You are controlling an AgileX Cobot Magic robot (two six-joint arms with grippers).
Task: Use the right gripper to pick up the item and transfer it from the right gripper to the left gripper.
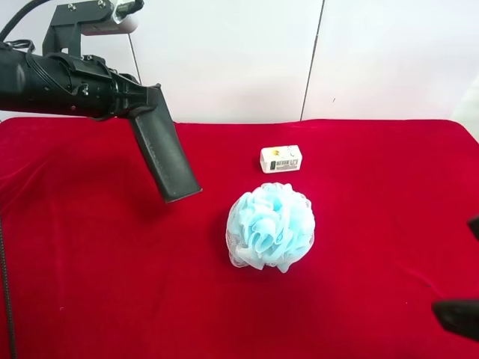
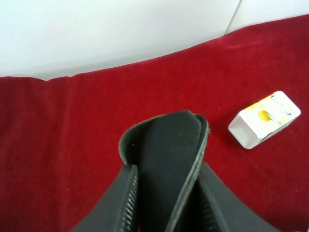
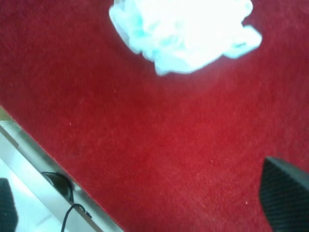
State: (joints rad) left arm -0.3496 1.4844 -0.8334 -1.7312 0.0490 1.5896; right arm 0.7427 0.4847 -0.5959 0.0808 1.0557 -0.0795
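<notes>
Dark leather-like case [image 2: 164, 140] pinched in left tool [image 2: 166, 166], jaws narrowed onto it, right tool [image 1: 465, 271] spread wide, empty

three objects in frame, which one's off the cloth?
The dark grey case: it hangs clamped in the left gripper above the red cloth. The blue mesh puff and the small white box both rest on the cloth.

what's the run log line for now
left gripper: shut on item, aloft | right gripper: open, empty | stage: transfer done
</notes>
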